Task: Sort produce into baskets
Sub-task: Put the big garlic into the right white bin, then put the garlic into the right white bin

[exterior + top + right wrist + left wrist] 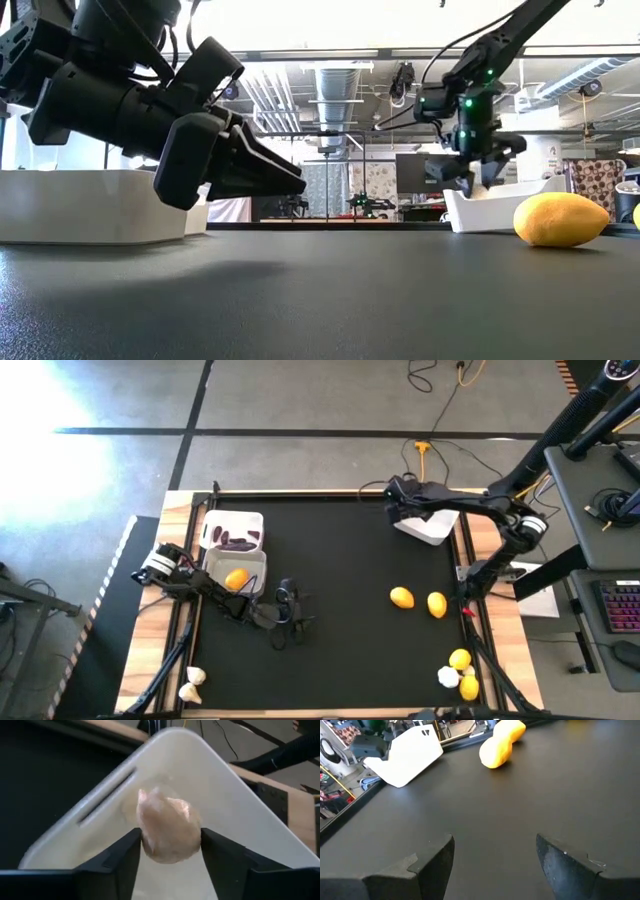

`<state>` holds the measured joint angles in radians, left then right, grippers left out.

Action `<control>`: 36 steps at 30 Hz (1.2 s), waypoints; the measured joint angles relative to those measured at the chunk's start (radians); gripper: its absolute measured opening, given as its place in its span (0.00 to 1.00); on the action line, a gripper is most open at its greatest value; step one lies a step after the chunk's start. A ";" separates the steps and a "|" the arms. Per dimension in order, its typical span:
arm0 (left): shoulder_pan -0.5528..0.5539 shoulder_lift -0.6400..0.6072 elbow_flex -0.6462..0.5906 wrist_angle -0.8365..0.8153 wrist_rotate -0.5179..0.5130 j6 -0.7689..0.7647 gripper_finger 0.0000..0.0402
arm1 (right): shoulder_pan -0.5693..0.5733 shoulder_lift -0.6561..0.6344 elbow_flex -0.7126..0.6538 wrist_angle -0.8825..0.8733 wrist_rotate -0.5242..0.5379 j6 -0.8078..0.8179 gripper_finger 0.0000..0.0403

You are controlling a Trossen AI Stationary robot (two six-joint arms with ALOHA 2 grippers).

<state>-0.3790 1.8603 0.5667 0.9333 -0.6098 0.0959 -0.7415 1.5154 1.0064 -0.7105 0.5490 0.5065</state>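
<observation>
My right gripper (167,840) is shut on a white garlic bulb (167,827) over the white basket (235,815) at the table's far right, which also shows in the high view (432,528). My left gripper (495,847) is open and empty, low over the black mat near the table's middle (288,610). Two lemons (401,597) (436,604) lie on the mat. At the far left, one basket (232,520) holds purple pieces and another basket (252,560) holds a lemon (236,578). My right gripper pinches the garlic bulb by its two opposite sides (145,837) between its two fingers. The fingers come from above, pointing down into the basket. The bulb is held clear above the basket's floor.
Two more lemons (459,658) (468,685) and a garlic bulb (447,676) lie at the near right corner. Two garlic bulbs (192,676) (188,695) lie at the near left edge. The mat's middle (350,560) is bare. Wooden borders frame the mat.
</observation>
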 joint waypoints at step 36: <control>0.000 0.000 -0.006 -0.010 0.000 -0.031 0.65 | 0.544 -0.154 0.002 -0.124 -0.127 0.211 0.55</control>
<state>-0.3790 1.8603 0.5602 0.9232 -0.6100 0.0647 -0.1975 1.3617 1.0080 -0.8349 0.4219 0.7172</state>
